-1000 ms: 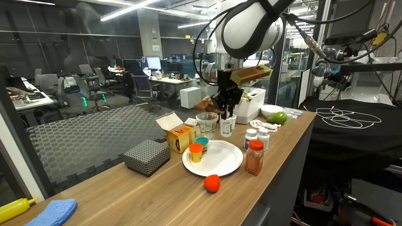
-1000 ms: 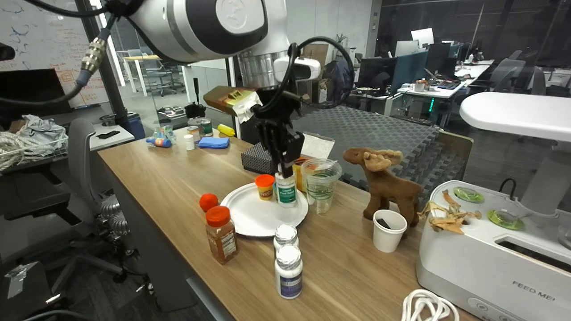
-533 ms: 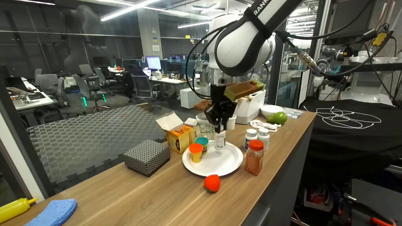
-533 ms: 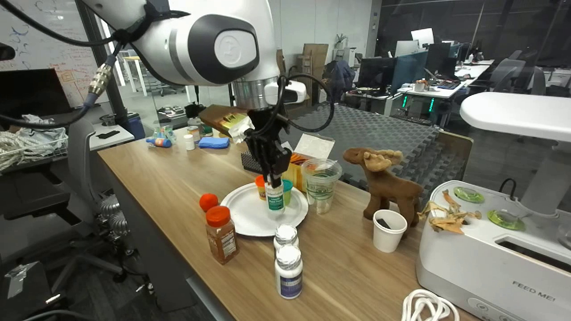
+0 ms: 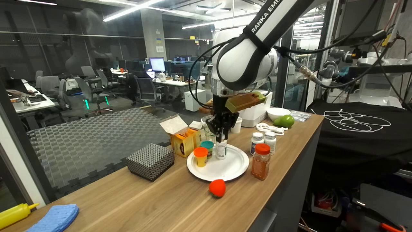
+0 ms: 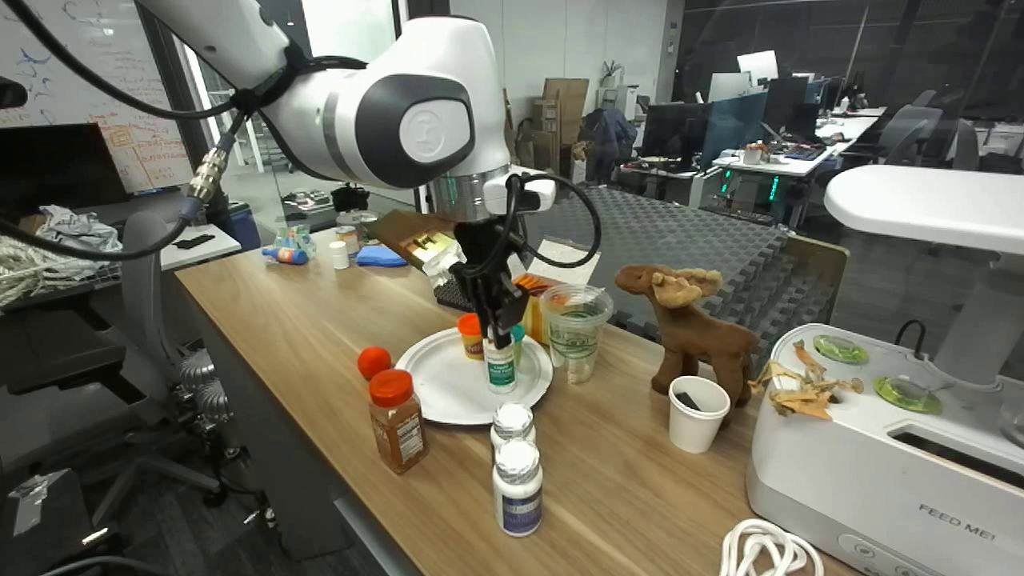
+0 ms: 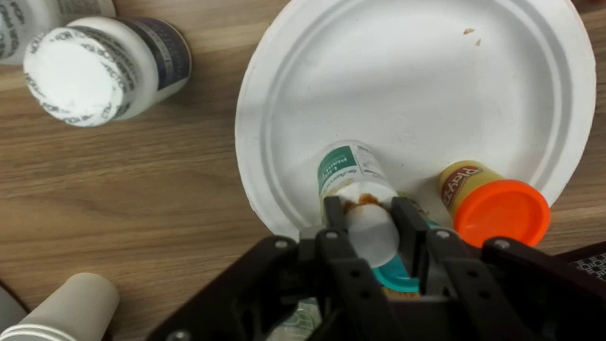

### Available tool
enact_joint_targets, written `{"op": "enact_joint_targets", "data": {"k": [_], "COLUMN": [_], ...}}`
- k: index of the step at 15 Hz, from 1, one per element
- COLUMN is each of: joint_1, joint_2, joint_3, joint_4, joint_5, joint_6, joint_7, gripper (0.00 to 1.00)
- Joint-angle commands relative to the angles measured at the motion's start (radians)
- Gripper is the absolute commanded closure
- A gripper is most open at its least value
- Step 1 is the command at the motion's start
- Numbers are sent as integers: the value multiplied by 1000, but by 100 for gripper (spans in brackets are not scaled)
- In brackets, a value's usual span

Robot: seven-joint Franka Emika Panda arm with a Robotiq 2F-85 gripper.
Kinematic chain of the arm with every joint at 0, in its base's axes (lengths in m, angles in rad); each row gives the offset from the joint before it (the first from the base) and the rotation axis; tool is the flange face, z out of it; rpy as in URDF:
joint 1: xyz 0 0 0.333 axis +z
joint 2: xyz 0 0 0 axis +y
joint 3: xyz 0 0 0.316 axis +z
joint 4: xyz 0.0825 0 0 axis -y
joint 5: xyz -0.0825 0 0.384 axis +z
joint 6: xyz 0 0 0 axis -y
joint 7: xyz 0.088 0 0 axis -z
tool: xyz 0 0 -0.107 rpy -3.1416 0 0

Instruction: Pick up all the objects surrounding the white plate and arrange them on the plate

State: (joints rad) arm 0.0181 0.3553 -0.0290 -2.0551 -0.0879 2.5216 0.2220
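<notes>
My gripper point(image 7: 369, 208) — fingers point(image 7: 410, 222) clasped about the neck of one green-labelled white bottle point(image 7: 348, 163), roughly upright, within the rim of the white plate point(image 7: 402, 94); whether its base touches, I cannot tell. On that plate: one orange-lidded tub point(image 7: 473, 187), one teal-lidded tub point(image 5: 207, 146). On the wooden table point(image 5: 145, 203) — one red-capped jar point(image 5: 260, 166) just beside the plate, one red-orange ball point(image 6: 374, 362) near it, two white bottles point(image 6: 518, 488).

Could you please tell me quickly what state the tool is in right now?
Tool: closed, holding the green-labelled white bottle near its top.
</notes>
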Motion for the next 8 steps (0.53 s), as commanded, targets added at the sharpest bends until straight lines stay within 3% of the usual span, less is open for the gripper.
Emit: {"op": "enact_joint_targets", "data": {"k": [1, 8], "joint_1": [8, 8], "joint_2": [8, 17], "joint_3": [-11, -26], "joint_4": [28, 44], "joint_5": [21, 15], "joint_6": [23, 32], "joint_7": [9, 17], "gripper": [83, 83]}}
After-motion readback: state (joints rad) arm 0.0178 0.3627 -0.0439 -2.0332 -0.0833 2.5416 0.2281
